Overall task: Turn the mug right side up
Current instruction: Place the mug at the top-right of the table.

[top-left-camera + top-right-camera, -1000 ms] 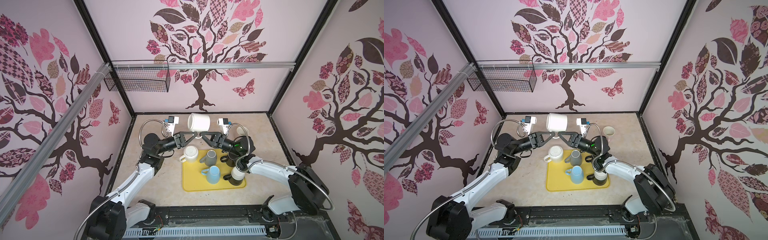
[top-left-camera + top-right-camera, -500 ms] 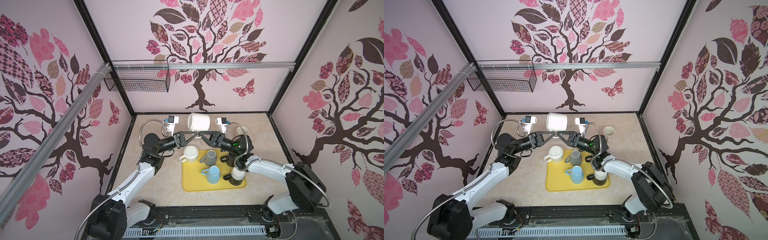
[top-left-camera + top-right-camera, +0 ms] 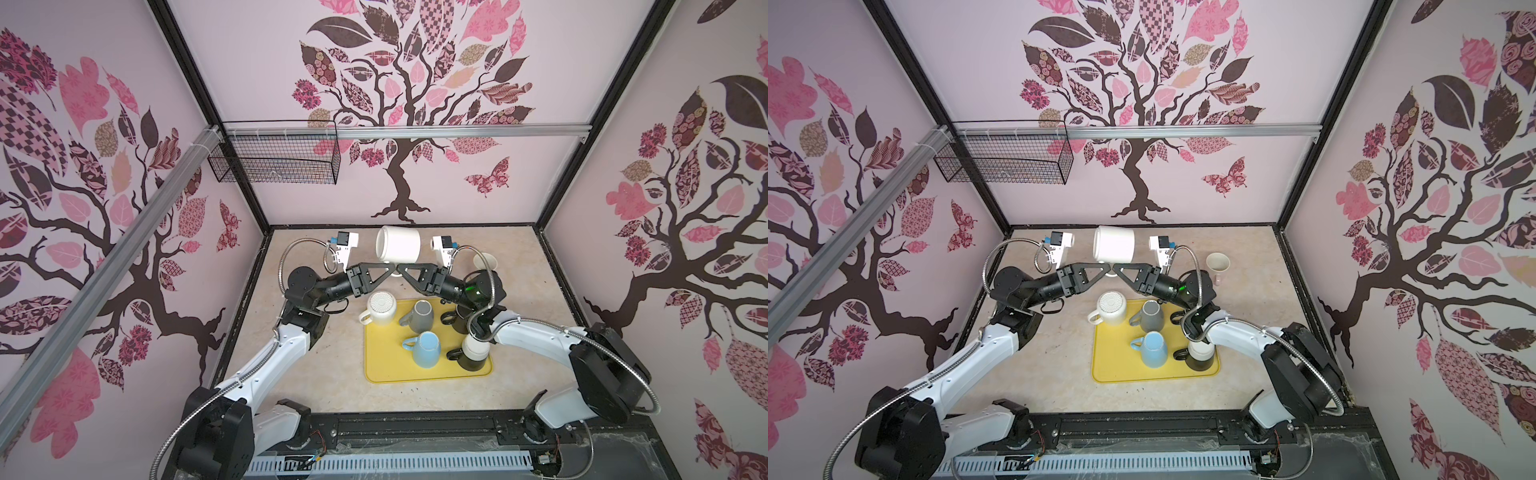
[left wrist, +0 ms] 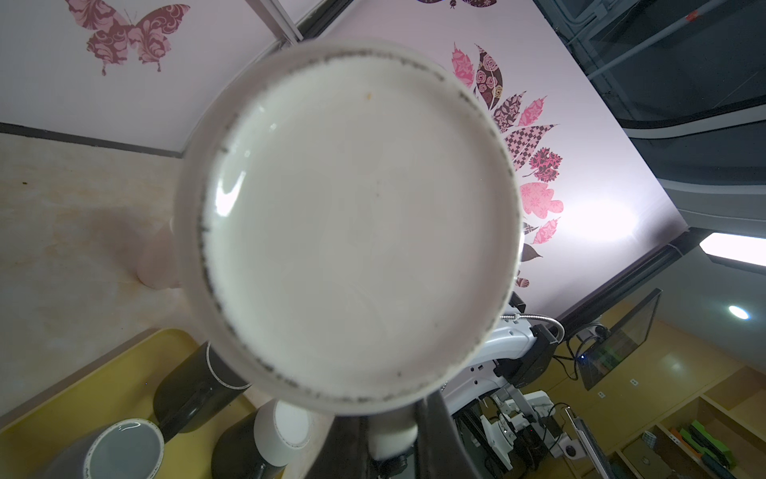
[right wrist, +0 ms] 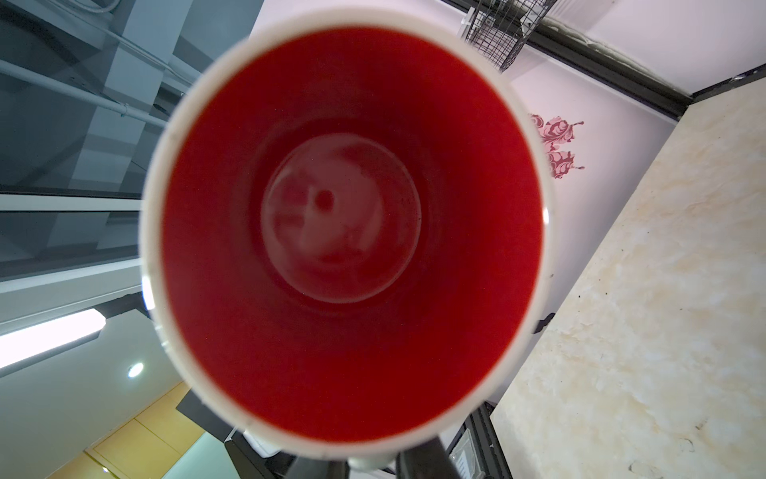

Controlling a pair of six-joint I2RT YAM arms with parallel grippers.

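Observation:
A white mug [image 3: 398, 245] [image 3: 1113, 244] with a red inside hangs on its side in the air above the table's back, in both top views. Its base [image 4: 356, 224] faces the left wrist camera. Its red mouth [image 5: 352, 232] faces the right wrist camera. My left gripper [image 3: 390, 268] [image 4: 393, 440] is shut on the mug's handle from the left. My right gripper [image 3: 402, 269] [image 5: 369, 461] is shut on the same handle from the right. The two sets of fingertips meet under the mug.
A yellow tray [image 3: 374, 368] lies below, bearing a grey mug [image 3: 422, 316], a blue mug [image 3: 426, 349] and a black-and-white mug [image 3: 471, 353]. A cream mug [image 3: 381, 307] stands upside down at its far left corner. A beige cup [image 3: 486, 262] sits back right. A wire basket [image 3: 274, 158] hangs on the wall.
My right gripper has moved in slightly to the left and its jaws have shut on the mug's handle. The left gripper and the mug have stayed put.

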